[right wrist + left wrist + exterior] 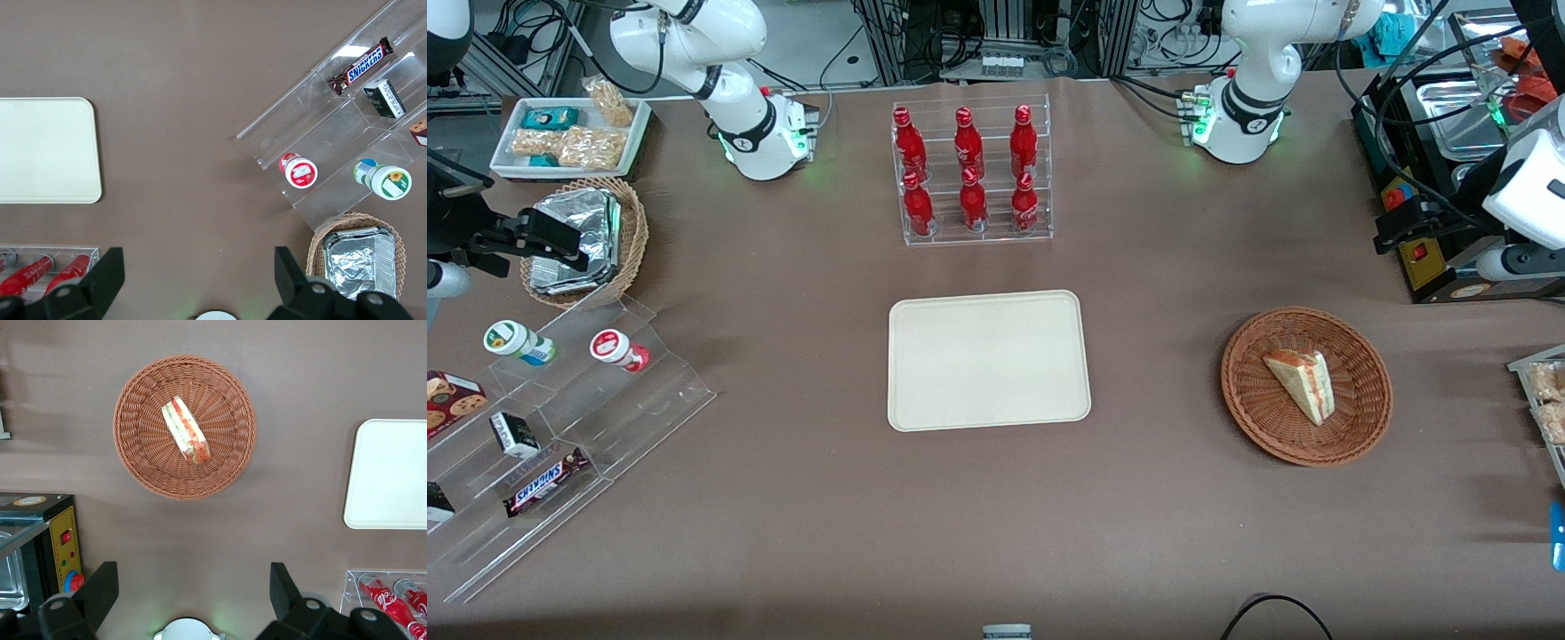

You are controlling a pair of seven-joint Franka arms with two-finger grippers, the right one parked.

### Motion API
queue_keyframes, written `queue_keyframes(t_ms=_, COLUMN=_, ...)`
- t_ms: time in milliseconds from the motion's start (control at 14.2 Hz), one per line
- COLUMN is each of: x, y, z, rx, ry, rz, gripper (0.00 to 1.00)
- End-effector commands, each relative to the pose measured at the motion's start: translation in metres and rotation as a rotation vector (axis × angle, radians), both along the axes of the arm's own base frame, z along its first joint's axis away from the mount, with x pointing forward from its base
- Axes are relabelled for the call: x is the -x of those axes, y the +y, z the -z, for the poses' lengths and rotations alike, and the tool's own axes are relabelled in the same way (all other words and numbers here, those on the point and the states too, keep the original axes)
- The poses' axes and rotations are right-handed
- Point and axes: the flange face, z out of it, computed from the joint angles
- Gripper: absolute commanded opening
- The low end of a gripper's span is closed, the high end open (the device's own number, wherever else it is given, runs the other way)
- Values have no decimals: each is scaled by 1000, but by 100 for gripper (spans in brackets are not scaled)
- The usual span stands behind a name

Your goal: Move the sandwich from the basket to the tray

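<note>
The word SNICKERS reads in blue on a brown chocolate bar (545, 481) lying on the clear stepped display stand (560, 444) at the lower left of the front view. Cola can be read on the red bottles.

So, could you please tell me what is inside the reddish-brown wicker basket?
Only the sandwich lies in the basket; the weave under it is hidden. The gripper, open, hangs high above the table.

Sandwich (1303, 383), triangular wedge w/ pale bread & red-orange/green filling, lies on its side in the basket (1360, 427), a shallow round reddish-brown wicker bowl toward working arm's end of table. Tray (989, 359), flat cream-beige rect. w/ rounded corners, sits mid-table, well apart from basket. Gripper (193, 593) hangs high above the table near basket, fingers spread wide, holding nothing.
</note>
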Motion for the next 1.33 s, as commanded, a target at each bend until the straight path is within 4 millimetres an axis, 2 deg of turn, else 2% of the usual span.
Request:
queue_keyframes(t_ms=0, x=1, y=2, z=-8, rx=-5, ry=-3, rz=11, gripper=100)
queue_keyframes(t_ms=211, x=7, y=2, z=-11, rx=0, ry=6, rz=9, gripper=100)
queue_keyframes(t_ms=561, x=5, y=2, z=-11, rx=1, ry=-1, rz=10, gripper=100)
queue_keyframes(t_ms=912, x=1, y=-7, z=-5, rx=-8, ry=-3, rz=28, gripper=100)
queue_keyframes(t_ms=1123, x=-10, y=-4, z=16, rx=-13, ry=33, rz=25, gripper=100)
queue_keyframes(t_ms=1263, x=-15, y=-1, z=51, rx=-16, ry=87, rz=19, gripper=100)
